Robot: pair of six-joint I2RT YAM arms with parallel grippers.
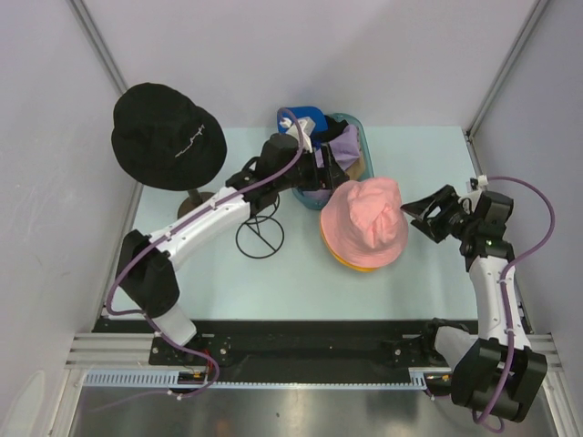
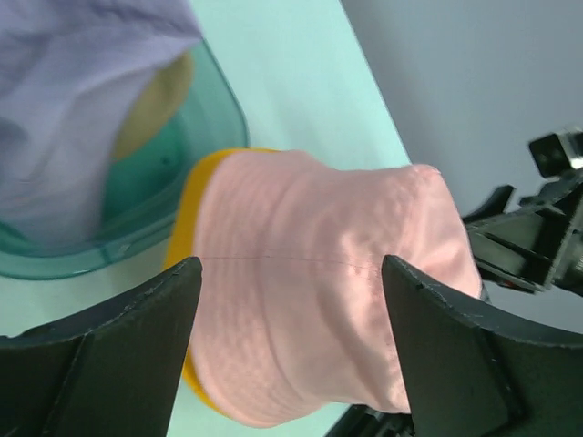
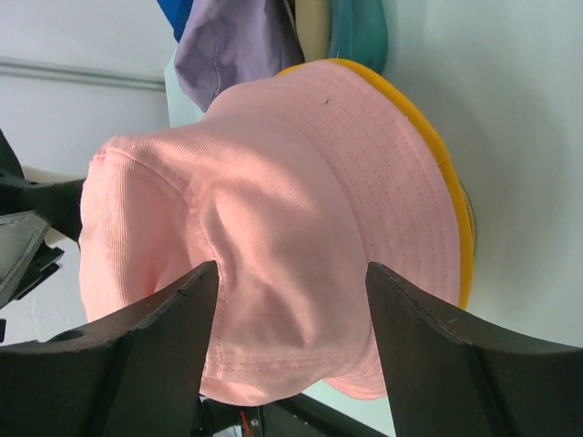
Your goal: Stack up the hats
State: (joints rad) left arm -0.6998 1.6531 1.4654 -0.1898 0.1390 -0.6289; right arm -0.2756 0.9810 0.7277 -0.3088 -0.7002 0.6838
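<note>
Reading the layout: pink hat (image 1: 364,218) sits crown-up on orange hat (image 1: 349,260), just in front of the bin (image 1: 364,137), with the orange brim against the bin's front wall as far as I can tell. Lavender hat (image 2: 82,82) lies in the bin over a tan cap (image 2: 157,100). Black hat (image 1: 168,135) hangs on a stand well left of the bin.

Step in hand, my judgement: adjusting the pink hat on the two-hat stack with both grippers.

To do it well:
- Pinch one fold of pink fabric only, so the orange hat stays put.
- Centre it over the orange hat before letting go, since the crown is soft and already dented on one side.
- The orange brim peeks out beneath, so avoid dragging across the stack.

Left gripper (image 2: 291,264), at the bin's front edge: jaws spread wide, the pink hat between them, closing on it.

Right gripper (image 3: 291,269), right of the bin and just beside the pink hat: jaws spread, empty, apart from the fabric. It could steady the stack.
</note>
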